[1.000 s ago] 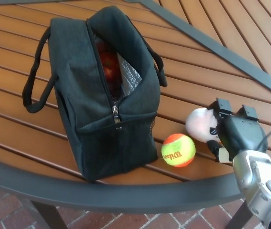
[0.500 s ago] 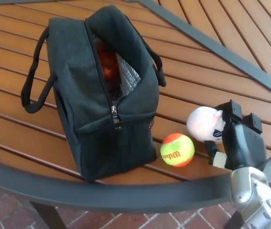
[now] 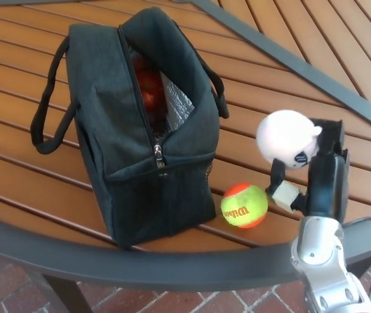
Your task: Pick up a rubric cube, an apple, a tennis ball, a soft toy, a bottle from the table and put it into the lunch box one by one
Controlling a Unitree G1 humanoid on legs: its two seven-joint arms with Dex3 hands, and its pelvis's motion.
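White soft toy (image 3: pixel 289 138) is pinched in the right robot hand (image 3: pixel 319 173), raised above the table (image 3: pixel 289 85) near its front edge. Next move, as judged: carry it leftward over the open lunch box (image 3: pixel 139 124); tennis ball (image 3: pixel 244 205) remains beside it.
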